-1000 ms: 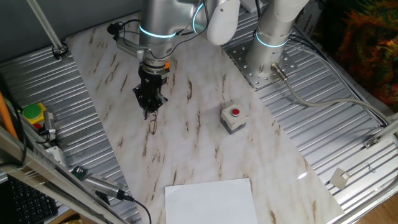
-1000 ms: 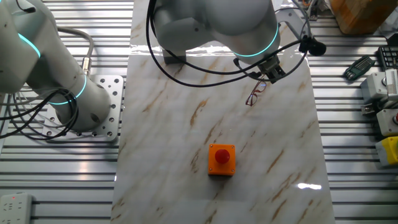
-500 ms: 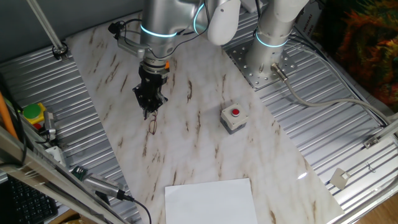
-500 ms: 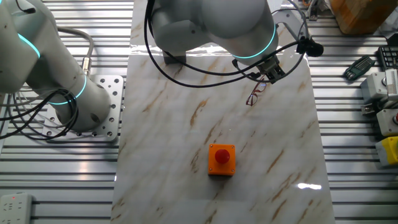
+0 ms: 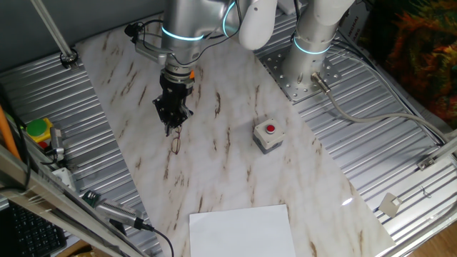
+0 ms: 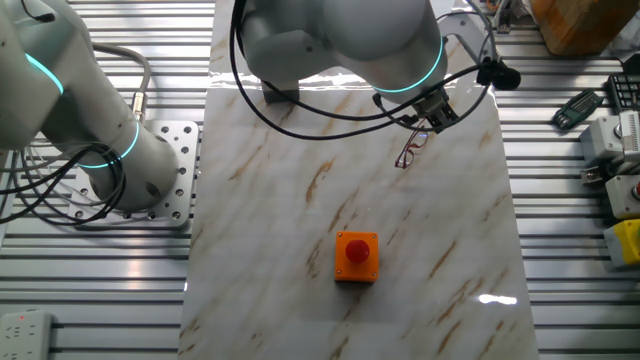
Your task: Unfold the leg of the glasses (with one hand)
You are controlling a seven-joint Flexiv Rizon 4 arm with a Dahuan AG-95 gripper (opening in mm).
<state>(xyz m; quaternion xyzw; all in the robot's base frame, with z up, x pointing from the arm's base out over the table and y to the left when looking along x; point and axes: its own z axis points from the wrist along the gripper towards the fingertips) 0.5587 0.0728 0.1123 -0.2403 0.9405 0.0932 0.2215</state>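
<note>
The glasses [image 5: 176,143] are a small dark reddish-brown wire pair hanging from my gripper's fingertips, above the marble board [image 5: 235,178]. They also show in the other fixed view [image 6: 407,153]. My gripper [image 5: 171,129] points down at a slant with its fingertips close together at the far end of the glasses, where the thin leg [image 6: 417,138] meets them. In the other fixed view the gripper [image 6: 427,124] is partly hidden under the arm's wrist. The exact grip point is too small to make out.
A grey button box with a red button [image 5: 267,135] stands to the right of the glasses and looks orange in the other fixed view [image 6: 356,256]. A white sheet [image 5: 241,230] lies at the board's front edge. The arm's base plate [image 5: 300,75] is at the back right.
</note>
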